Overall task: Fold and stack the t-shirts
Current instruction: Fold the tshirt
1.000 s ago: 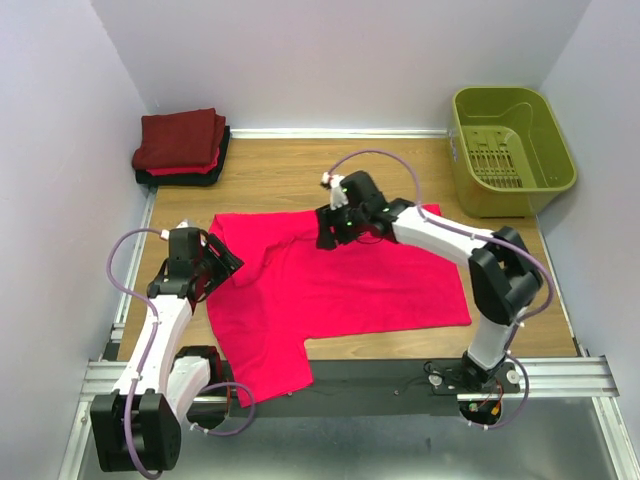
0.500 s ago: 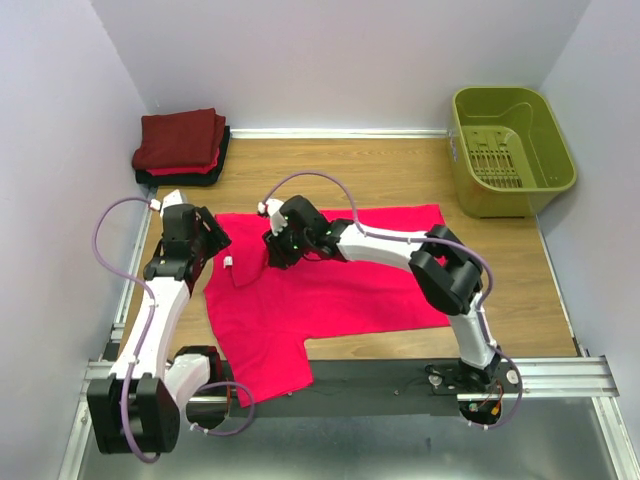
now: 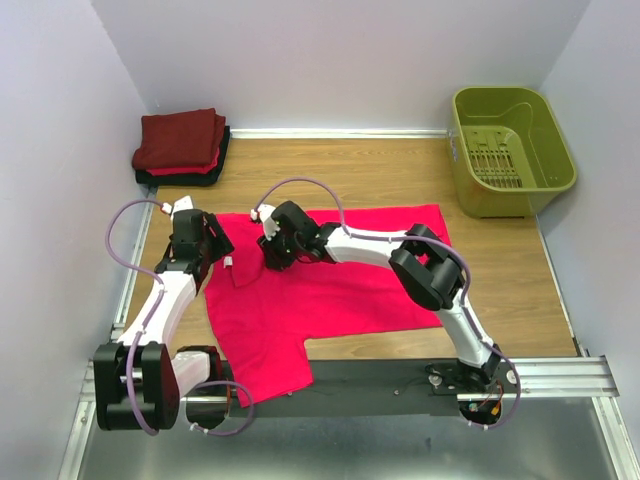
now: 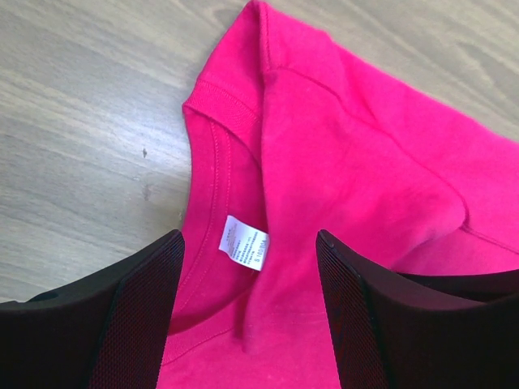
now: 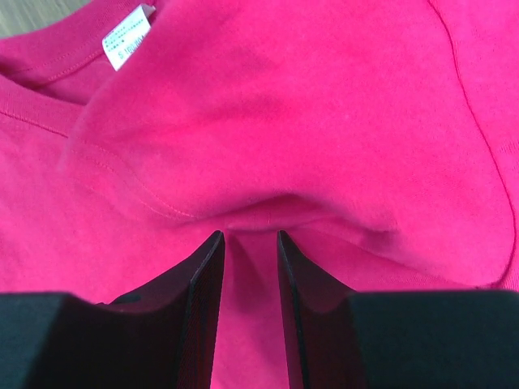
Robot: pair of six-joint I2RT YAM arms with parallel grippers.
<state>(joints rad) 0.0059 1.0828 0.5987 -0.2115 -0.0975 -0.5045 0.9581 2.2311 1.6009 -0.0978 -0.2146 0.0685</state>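
Note:
A bright pink-red t-shirt [image 3: 340, 290] lies spread on the wooden table, its collar and white label [image 3: 228, 262] at the left. My left gripper [image 3: 212, 243] hovers over that collar, open. In the left wrist view the label [image 4: 243, 241] lies between the wide-apart fingers of the left gripper [image 4: 250, 239]. My right gripper [image 3: 270, 255] rests on the shirt just right of the collar. In the right wrist view the right gripper [image 5: 250, 235] is part open just short of a raised ridge of the pink cloth, which puckers ahead of the tips. Folded maroon, red and black t-shirts [image 3: 180, 145] are stacked at the back left.
An olive-green plastic basket [image 3: 510, 150] stands at the back right corner. Bare wood [image 3: 330, 175] shows behind the shirt and to its right. One sleeve [image 3: 270, 370] hangs over the table's near edge onto the black rail.
My right gripper slid left across the shirt toward the collar and narrowed near a fold of cloth. My left gripper opened wider and moved back, up to the collar.

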